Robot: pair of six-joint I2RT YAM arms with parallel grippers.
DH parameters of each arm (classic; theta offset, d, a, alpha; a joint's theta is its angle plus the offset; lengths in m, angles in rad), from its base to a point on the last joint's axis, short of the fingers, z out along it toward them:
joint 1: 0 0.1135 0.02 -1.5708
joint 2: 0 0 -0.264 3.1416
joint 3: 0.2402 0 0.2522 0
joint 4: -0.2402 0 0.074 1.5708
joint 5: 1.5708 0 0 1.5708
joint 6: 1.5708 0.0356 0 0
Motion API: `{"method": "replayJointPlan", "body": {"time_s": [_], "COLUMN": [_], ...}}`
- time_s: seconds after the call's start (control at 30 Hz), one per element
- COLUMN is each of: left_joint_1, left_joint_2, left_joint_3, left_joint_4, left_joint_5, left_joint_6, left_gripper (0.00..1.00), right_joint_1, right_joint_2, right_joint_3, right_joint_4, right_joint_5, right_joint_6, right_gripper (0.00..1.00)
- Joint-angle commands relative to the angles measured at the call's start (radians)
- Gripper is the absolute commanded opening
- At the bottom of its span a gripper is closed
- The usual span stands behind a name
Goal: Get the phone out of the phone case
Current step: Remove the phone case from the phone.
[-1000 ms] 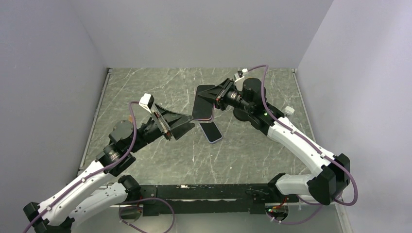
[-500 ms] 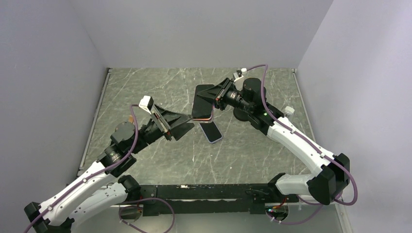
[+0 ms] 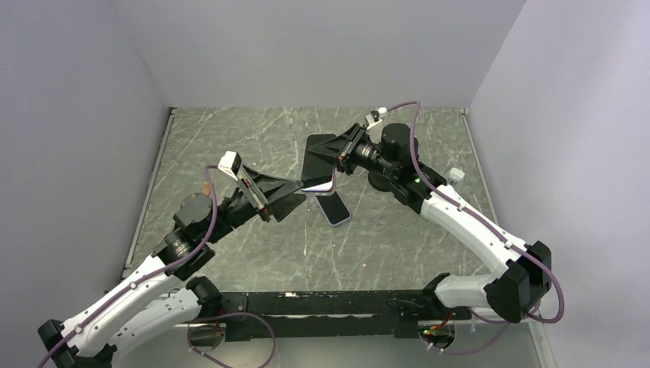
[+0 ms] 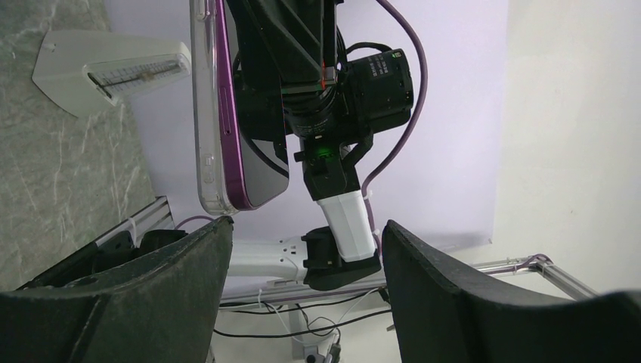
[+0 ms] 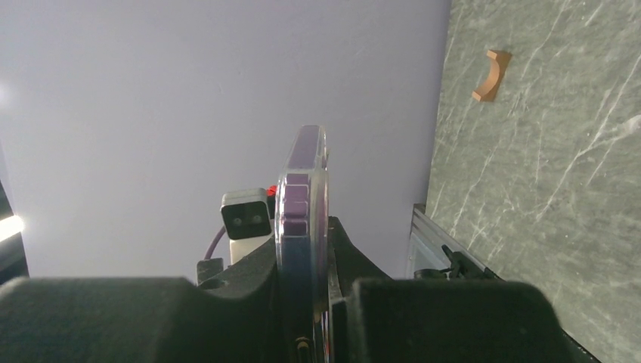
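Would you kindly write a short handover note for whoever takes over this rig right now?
Right gripper: jaws shut on the phone, holding it up off the table.
Left gripper: jaws open just below the phone's lower corner, gripping nothing.
The phone sits partly out of the clear phone case. A second phone lies flat on the table beneath.
Done: cased phone raised. Left: peel the case off, probably continuing from that corner.

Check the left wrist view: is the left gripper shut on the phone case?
No, the left gripper is open, its fingers wide apart below the phone case.
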State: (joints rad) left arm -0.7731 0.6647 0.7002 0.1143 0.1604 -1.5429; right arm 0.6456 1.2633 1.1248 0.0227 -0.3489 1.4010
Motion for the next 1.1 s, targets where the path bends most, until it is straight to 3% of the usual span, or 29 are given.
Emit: {"method": "replayJointPlan", "body": {"time_s": [0.0,0.33,1.07], "left_joint_1": [0.003,0.003,0.003], "left_joint_2": [-0.011,-0.022,0.004], "left_joint_3": [0.006,-0.025,-0.006], "left_joint_4": [0.064,0.116,0.054], "left_joint_5": [-0.03,-0.061,-0.067], "left_joint_6": [-0.042,-0.07,-0.063], "left_gripper": [0.76,0.75,0.76], "right_joint_1": [0.017,0.027,0.049], "right_joint_2": [-0.006,-0.008,-0.011], "right_joint_3": [0.058,0.056,0.041], "right_joint_4": [0.079,0.076,0.18], "right_joint_5": [-0.028,-0.033,-0.081], "right_joint_6": [-0.011,-0.026,0.087], "right_gripper": [0.0,0.0,0.0]}}
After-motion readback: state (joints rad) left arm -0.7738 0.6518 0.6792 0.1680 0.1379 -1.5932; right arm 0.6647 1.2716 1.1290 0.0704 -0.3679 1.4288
